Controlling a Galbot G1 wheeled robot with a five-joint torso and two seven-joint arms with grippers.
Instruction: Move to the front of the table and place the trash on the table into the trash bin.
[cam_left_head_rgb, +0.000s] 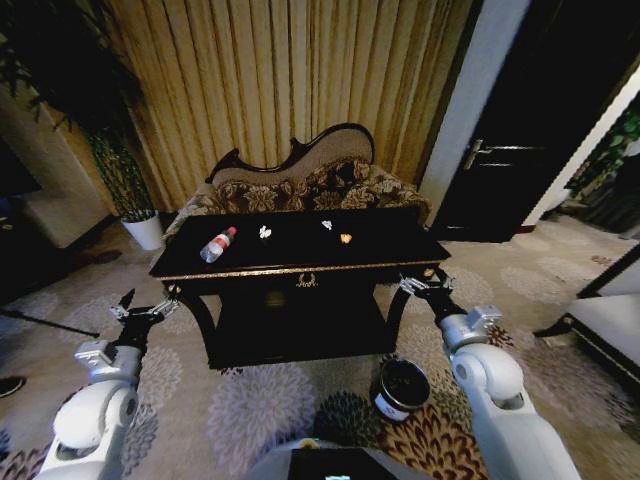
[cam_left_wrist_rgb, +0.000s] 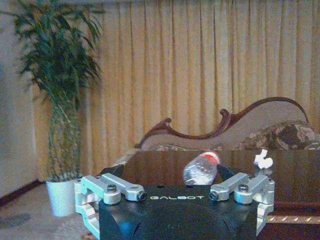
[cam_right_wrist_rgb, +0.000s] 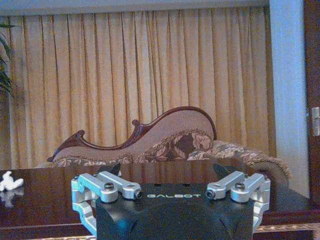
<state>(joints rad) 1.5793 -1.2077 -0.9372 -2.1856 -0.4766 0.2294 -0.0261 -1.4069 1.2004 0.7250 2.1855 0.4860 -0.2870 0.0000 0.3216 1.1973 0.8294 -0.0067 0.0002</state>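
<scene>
Both arms reach forward, low beside the table's (cam_left_head_rgb: 300, 268) front corners. The left gripper (cam_left_head_rgb: 140, 312) and right gripper (cam_left_head_rgb: 425, 285) have their fingers spread apart, holding nothing. The bottle (cam_left_head_rgb: 217, 244) lies on the tabletop. The trash bin (cam_left_head_rgb: 400, 390) sits on the carpet.

The desk (cam_left_head_rgb: 300, 262) is finished in glossy near-black with gold edge trim. On it, a clear bottle (cam_left_head_rgb: 216, 245) is marked by a red cap and label, beside white scraps (cam_left_head_rgb: 265, 232) and an orange bit (cam_left_head_rgb: 346, 238). The sofa (cam_left_head_rgb: 300, 185) is upholstered in brown florals; golden curtains (cam_left_head_rgb: 280, 80) are striped by folds
</scene>
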